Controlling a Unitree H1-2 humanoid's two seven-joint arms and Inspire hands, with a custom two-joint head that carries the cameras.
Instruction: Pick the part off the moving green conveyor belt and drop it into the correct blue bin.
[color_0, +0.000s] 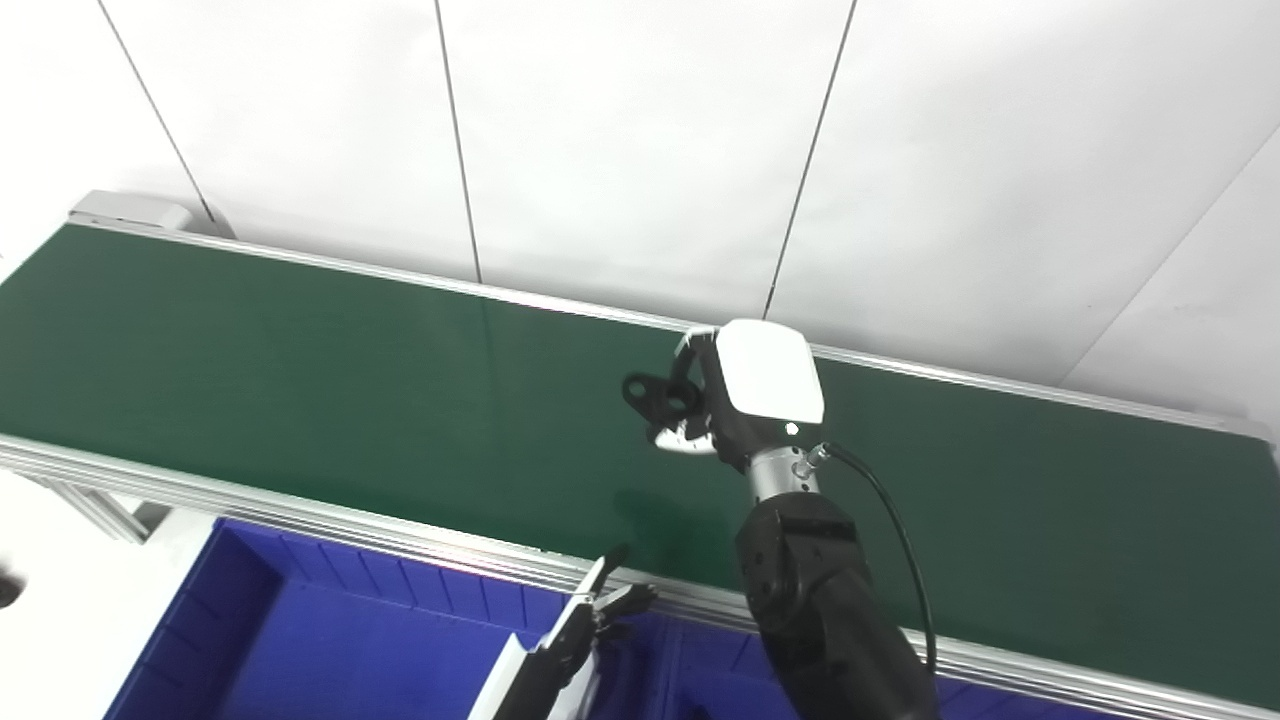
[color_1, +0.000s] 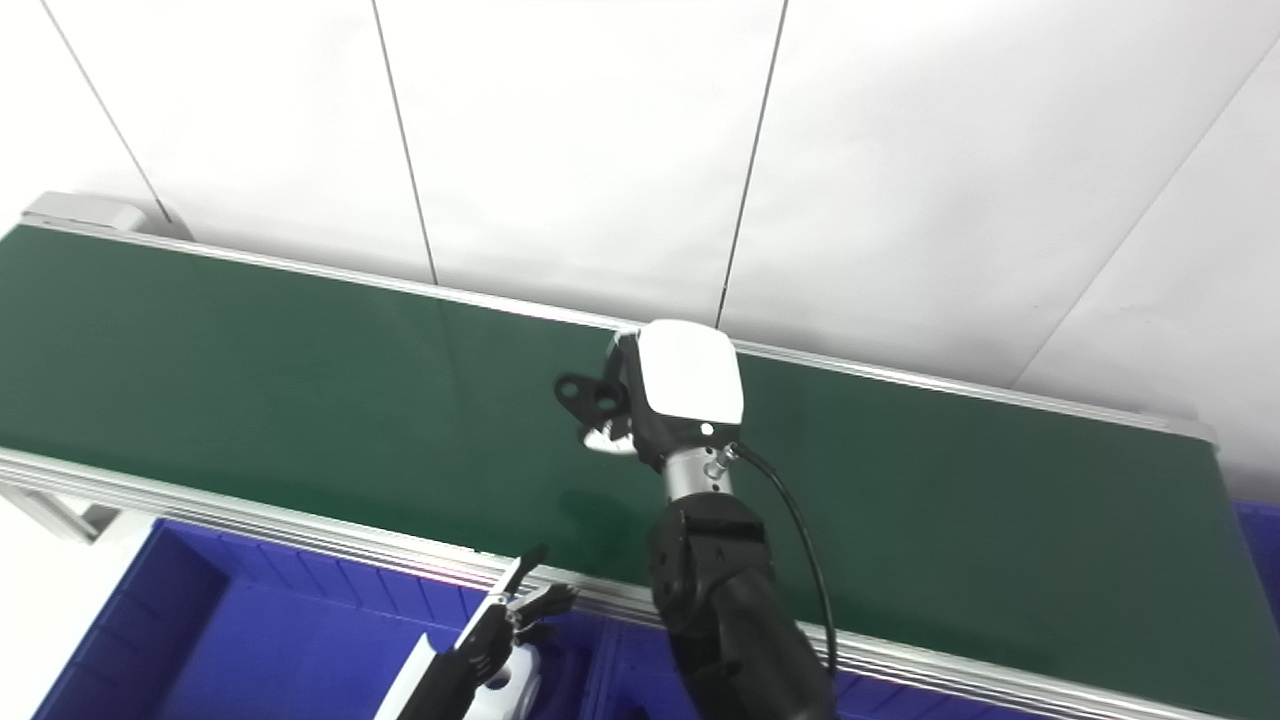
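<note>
Right robot hand (color_0: 745, 395) around black part (color_0: 660, 393)

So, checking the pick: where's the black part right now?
Mid-belt in both views: the black part sits at the right hand's fingertips, over the green conveyor belt.

1. You look down from the robot's head, both eyes side by side, facing the white wall (color_0: 640, 120) behind the conveyor belt (color_0: 300, 380).
2. The belt runs slantwise across each view, its far edge against the wall and its near edge above the blue bins (color_0: 330, 640).
3. Both eyes share almost all of the belt; your right eye view sits a little rightward and shows the belt's right end.
</note>
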